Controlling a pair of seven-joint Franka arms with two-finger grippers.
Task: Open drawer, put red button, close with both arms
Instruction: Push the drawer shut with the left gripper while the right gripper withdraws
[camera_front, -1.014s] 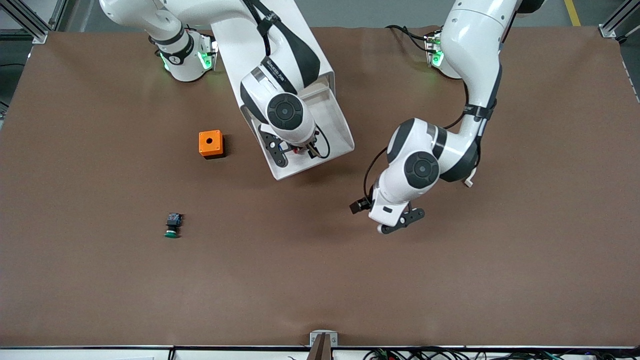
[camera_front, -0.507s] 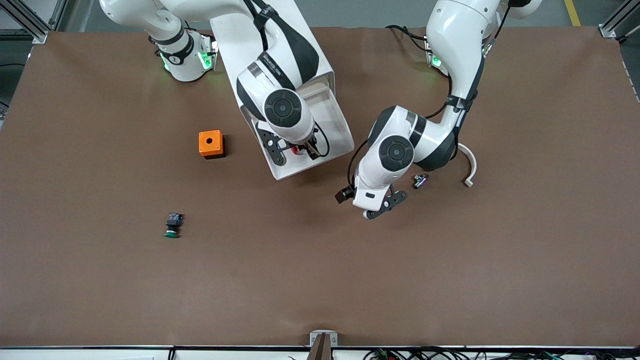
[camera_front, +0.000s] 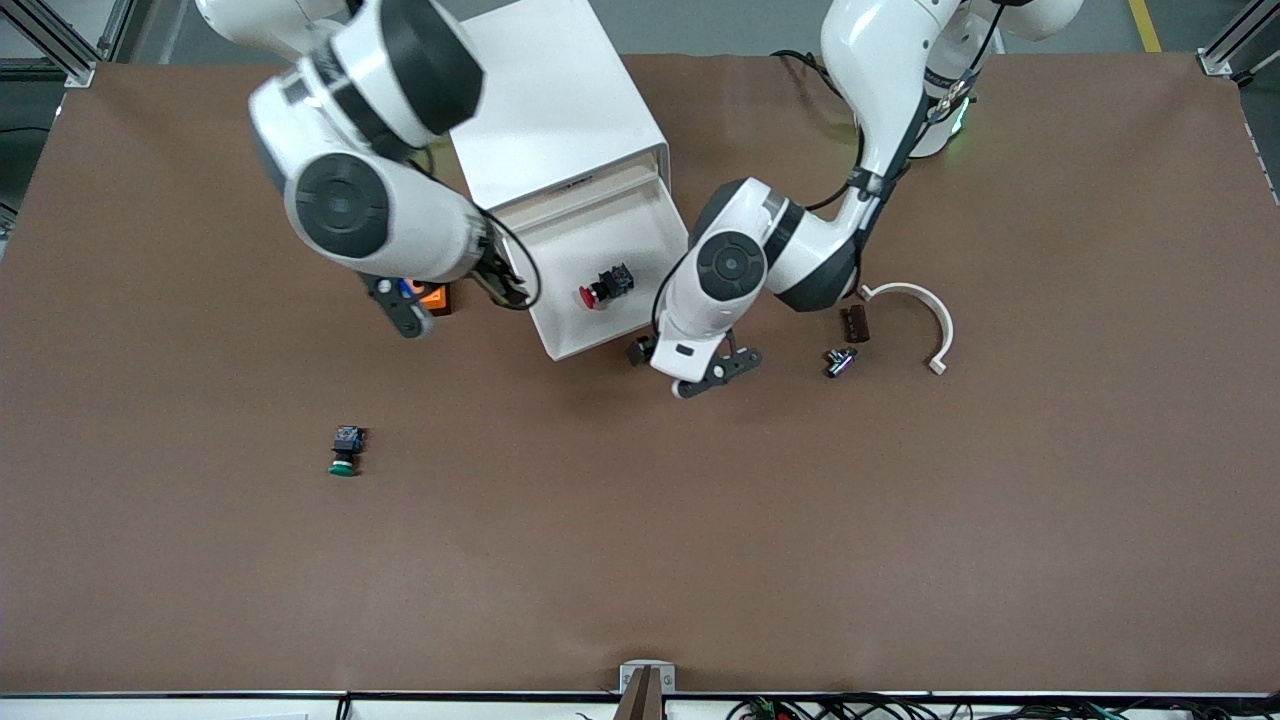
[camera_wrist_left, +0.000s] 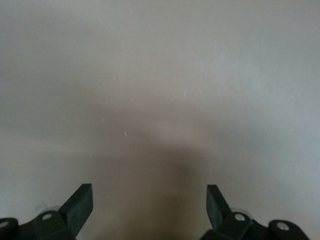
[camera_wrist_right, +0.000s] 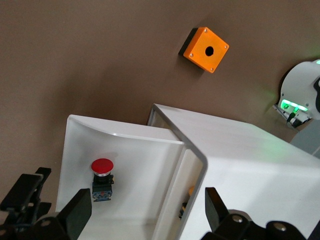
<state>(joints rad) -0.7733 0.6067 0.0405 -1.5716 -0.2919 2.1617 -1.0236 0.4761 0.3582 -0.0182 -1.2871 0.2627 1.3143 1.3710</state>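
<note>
Right gripper (camera_front: 440, 300): risen off open white drawer (camera_front: 650, 225), fingers spread, empty. Red mushroom-capped button (camera_front: 605, 285), black-and-blue body, lying inside near front edge. Left gripper (camera_front: 712, 368): open, empty, beside drawer's front corner.

You see the red button (camera_front: 605, 286) lying in the pulled-out drawer (camera_front: 640, 240) of the cabinet (camera_front: 555, 120). The box (camera_front: 433, 296) sits on the counter (camera_front: 640, 520) beside it, toward the right arm's end.
</note>
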